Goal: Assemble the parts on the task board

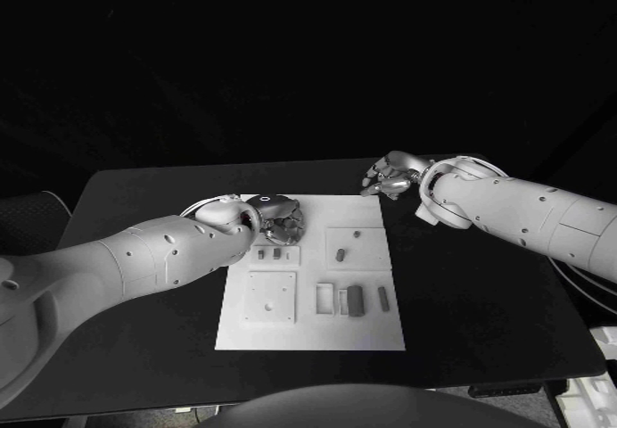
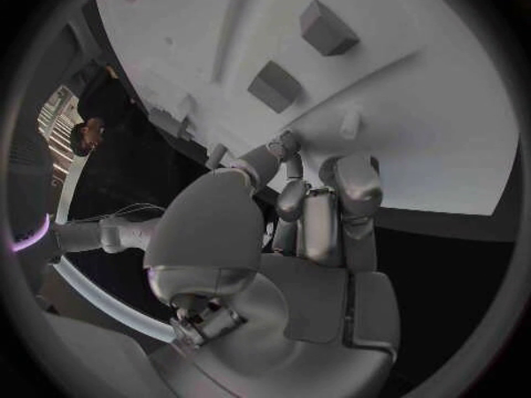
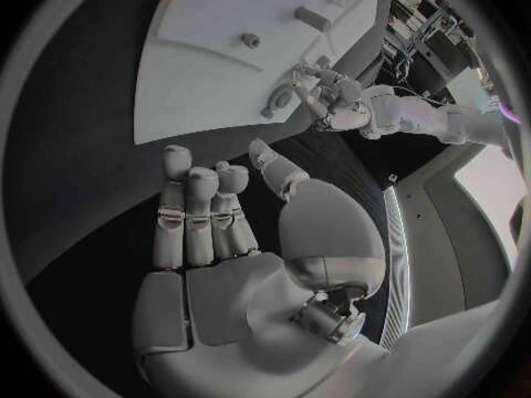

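Note:
The white task board [image 1: 308, 334] lies in the middle of the black table. Small grey parts lie on it: two pegs [image 1: 269, 254], three pieces [image 1: 341, 255] and two bars [image 1: 368, 300]. My left hand [image 1: 281, 218] hovers over the board's far left corner with its fingers curled together, and I make out no part between them. The left wrist view shows that hand [image 2: 299, 230] just above the board [image 2: 442, 141], near a peg [image 2: 350, 122] and two blocks [image 2: 299, 57]. My right hand [image 1: 392, 176] hangs off the board's far right corner, holding nothing, its fingers [image 3: 199, 208] loosely apart.
A raised square plate [image 1: 271, 296] and a pale rectangular piece [image 1: 325, 297] sit on the near half of the board. Bare black table [image 1: 489, 303] lies to the right of the board and along its front. The right wrist view shows the board [image 3: 199, 88] with my left hand [image 3: 327, 93] at its edge.

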